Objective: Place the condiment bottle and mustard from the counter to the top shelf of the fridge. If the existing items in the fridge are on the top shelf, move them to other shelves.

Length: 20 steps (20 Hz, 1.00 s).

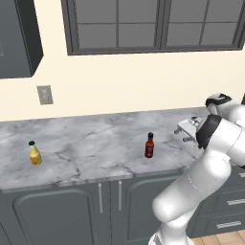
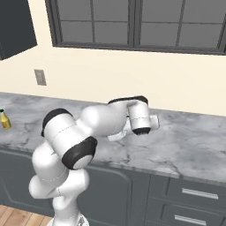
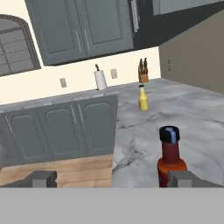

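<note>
A: Where are the bottles?

B: The condiment bottle [image 1: 150,146] stands upright on the grey marbled worktop [image 1: 86,143], near the front edge. The mustard [image 1: 34,153] stands upright too, well apart from it, out at nine o'clock from the red bottle in the left base view.

A: And the gripper?

B: The gripper [image 3: 111,178] is beside the condiment bottle, jaws spread wide with nothing between them. In the hand view the red bottle sits at five o'clock, just beside one fingertip [image 3: 183,178]; the mustard shows beyond it at one o'clock, with a knife block [image 3: 142,71] and paper towel roll [image 3: 100,79] further off.
</note>
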Tool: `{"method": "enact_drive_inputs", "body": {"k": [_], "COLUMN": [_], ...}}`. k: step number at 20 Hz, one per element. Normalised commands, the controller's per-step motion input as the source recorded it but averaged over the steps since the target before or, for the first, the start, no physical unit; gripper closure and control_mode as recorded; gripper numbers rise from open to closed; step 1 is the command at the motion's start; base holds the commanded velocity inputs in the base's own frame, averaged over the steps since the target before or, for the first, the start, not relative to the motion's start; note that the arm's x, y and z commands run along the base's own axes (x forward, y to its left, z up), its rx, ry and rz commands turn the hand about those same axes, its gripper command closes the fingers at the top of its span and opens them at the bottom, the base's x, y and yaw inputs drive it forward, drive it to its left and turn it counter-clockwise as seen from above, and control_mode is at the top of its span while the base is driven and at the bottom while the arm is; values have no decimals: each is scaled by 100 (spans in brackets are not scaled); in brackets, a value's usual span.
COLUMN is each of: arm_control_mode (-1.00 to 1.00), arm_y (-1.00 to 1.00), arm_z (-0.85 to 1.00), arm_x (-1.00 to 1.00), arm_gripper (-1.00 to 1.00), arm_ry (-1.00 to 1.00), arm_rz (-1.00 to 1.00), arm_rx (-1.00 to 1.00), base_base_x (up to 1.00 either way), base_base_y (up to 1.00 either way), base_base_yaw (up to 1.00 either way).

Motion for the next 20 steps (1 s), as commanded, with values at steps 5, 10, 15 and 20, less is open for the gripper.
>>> {"method": "enact_drive_inputs", "body": {"k": [5,10,15,20], "arm_control_mode": [-100,-100,-100,-100], "arm_y": [18,25,39,40], "arm_z": [-32,-23,-15,-22], "arm_x": [0,0,3,12], "arm_gripper": [-100,-100,-100,-100], "arm_ry": [-9,-7,-4,-4], "arm_rz": [0,-1,-1,-2], "arm_rx": [6,0,0,0], "base_base_x": [0,0,0,0], "base_base_y": [0,0,0,0], "base_base_yaw": [0,0,0,0]}}
